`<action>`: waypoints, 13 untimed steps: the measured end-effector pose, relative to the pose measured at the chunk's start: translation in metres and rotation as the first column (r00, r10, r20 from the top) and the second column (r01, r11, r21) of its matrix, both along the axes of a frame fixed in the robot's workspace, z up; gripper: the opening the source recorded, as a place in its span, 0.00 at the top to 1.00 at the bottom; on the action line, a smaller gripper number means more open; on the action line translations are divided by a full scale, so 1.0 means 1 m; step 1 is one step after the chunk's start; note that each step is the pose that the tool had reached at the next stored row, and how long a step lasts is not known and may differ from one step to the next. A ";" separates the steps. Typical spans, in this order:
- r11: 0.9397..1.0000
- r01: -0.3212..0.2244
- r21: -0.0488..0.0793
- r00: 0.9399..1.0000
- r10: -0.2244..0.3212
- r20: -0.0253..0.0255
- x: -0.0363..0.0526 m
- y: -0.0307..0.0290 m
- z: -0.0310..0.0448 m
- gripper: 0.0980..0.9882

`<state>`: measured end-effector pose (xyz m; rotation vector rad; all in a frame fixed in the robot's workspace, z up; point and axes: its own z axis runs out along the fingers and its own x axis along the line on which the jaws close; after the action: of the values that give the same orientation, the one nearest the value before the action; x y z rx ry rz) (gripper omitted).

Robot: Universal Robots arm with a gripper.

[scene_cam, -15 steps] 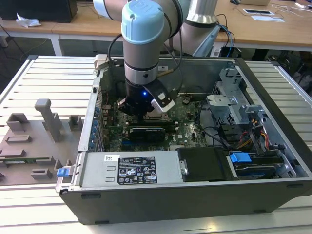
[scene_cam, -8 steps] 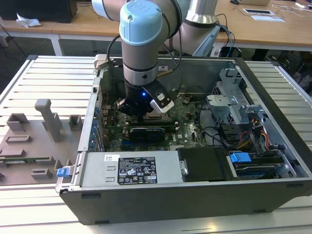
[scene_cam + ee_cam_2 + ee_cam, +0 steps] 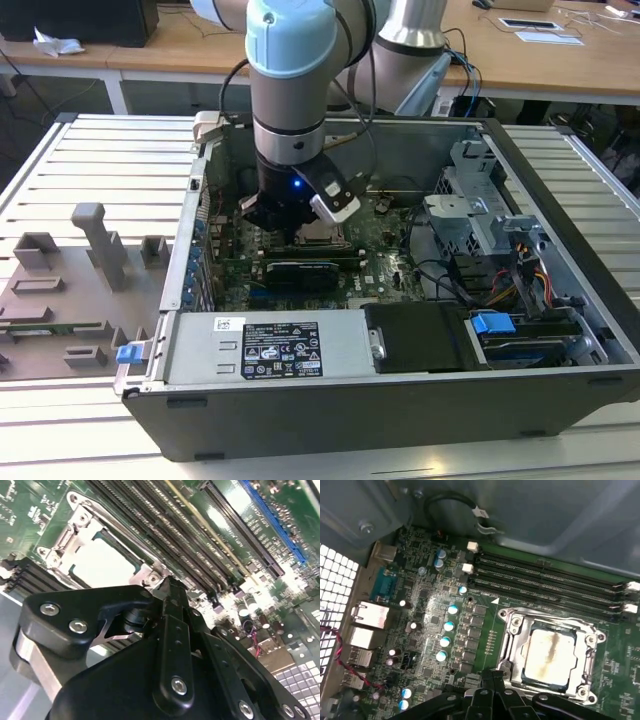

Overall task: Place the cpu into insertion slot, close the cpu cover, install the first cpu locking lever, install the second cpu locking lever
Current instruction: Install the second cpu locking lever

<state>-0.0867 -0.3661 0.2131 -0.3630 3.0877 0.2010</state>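
The cpu (image 3: 549, 652), a dull silver square, lies flat in the insertion slot (image 3: 585, 692) on the green motherboard. The cpu cover (image 3: 512, 645), a thin silver frame, lies down around it, and the chip top shows through its window. In the second wrist view the cpu (image 3: 102, 562) sits inside the cover frame (image 3: 145, 575). My gripper (image 3: 492, 676) is shut, its black fingertips pressed together with nothing visible between them. The tips (image 3: 167, 582) sit at the socket's edge, near one corner. In the exterior view the gripper (image 3: 298, 236) hangs low inside the case, right over the socket (image 3: 322, 237).
Long black memory slots (image 3: 545, 580) run beside the socket. A black card (image 3: 300, 272) stands in front of the socket in the exterior view. The open computer case (image 3: 400, 400) walls surround the board. Cables and a drive cage (image 3: 480, 220) lie to the exterior view's right.
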 end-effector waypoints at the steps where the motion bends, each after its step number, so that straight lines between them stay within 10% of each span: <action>1: 1.000 0.000 0.000 1.000 0.000 0.000 0.0017 0.0013 0.0000 0.99; 9: 1.000 0.000 -0.004 1.000 0.000 -0.006 0.0388 0.0190 0.0000 0.99; 13: 1.000 0.000 -0.031 1.000 0.000 -0.006 0.0442 0.0286 0.0001 0.99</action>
<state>-0.0425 -0.3374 0.2131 -0.3638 3.1000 0.1545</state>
